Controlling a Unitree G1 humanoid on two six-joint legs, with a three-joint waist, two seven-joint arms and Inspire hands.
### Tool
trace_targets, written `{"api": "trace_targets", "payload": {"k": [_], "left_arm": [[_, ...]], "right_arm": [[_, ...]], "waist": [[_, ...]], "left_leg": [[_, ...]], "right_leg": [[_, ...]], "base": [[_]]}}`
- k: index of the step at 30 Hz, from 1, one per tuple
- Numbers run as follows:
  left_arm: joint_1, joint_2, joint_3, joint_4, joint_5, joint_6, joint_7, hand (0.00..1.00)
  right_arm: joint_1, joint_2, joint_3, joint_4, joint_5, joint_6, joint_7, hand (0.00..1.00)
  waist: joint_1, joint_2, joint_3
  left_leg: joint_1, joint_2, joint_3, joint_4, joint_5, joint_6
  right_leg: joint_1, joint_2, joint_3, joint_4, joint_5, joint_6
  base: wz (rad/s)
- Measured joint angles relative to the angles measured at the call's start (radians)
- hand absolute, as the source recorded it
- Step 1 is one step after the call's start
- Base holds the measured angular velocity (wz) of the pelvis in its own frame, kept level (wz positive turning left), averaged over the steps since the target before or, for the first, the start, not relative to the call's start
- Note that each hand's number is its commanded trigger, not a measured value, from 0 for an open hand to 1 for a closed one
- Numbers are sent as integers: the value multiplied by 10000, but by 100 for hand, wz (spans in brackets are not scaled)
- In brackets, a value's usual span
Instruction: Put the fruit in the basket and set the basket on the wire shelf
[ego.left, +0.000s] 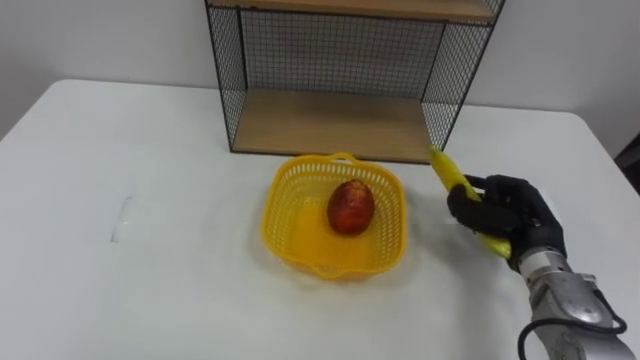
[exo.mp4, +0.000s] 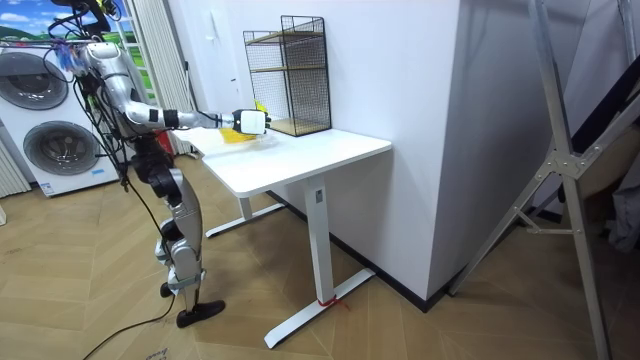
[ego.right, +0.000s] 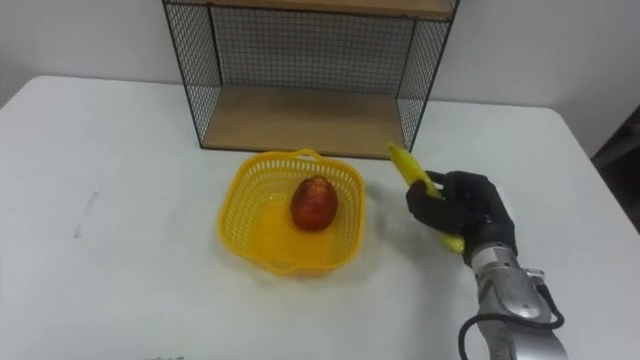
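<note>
Banana (ego.left: 447, 170): in right hand (ego.left: 505, 215), fingers curled round it; long axis far-left to near-right. Basket (ego.left: 275, 225) just left of hand, w/ red fruit (ego.left: 351, 207) inside.

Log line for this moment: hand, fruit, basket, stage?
right hand: shut on banana, beside basket | basket: on table before wire shelf, holds red fruit | stage: banana not yet in basket

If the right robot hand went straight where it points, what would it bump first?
Probably the wire shelf, its right front corner; the banana in the right robot hand leads. Depth unclear.
</note>
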Motion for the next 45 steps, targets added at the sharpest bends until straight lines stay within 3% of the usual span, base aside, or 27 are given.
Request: {"api": "trace_targets", "payload": {"k": [10, 23, 34, 42, 43, 44, 45], "left_arm": [[-50, 38, -175, 8, -17, -15, -3, 0], [-228, 55, -419, 14, -8, -57, -4, 0], [-623, 67, -417, 151, -7, -22, -322, 0], [-683, 106, -472, 195, -9, -22, -332, 0], [-709, 116, -505, 247, -7, -22, -333, 0], [-745, 121, -531, 281, -7, -19, -333, 0], [-774, 123, -565, 284, -6, -17, -334, 0]], "right_arm": [[9, -12, 99, -2047, -522, -93, 18, 100], [-106, -9, 883, -2402, -2821, -205, 114, 100], [-107, 2, 2025, -2608, -5517, -161, 922, 100], [-108, 37, 2390, -2832, -5998, -79, 1253, 100], [-108, 42, 2465, -2832, -5998, -63, 1332, 88], [-108, 54, 2474, -2832, -6001, -62, 1390, 10], [-108, 94, 2474, -2832, -6001, -56, 1460, 0]], "waist": [[27, -11, 37], [130, 4, 64], [616, -1, 73], [718, -83, 68], [740, -87, 71], [762, -88, 73], [807, -92, 76]], "left_leg": [[-68, -1, 13, 25, -1, 1], [-196, 7, 44, 6, -1, 1], [-314, 9, -19, -2, -2, 1], [-318, 10, -36, 27, -1, 1], [-318, 11, -36, 32, -1, 1], [-319, 11, -36, 31, -1, 1], [-320, 11, -37, 29, -1, 1]], "right_leg": [[-79, 11, 70, 10, 3, -3], [-305, 17, 116, 165, 4, -5], [-347, 16, 26, 181, 15, -21], [-370, 12, -3, 181, 14, -21], [-369, 11, -6, 181, 14, -21], [-370, 10, -7, 180, 14, -21], [-372, 9, -13, 180, 14, -21]], "base": [[0], [-1], [2], [0], [0], [0], [0]]}}
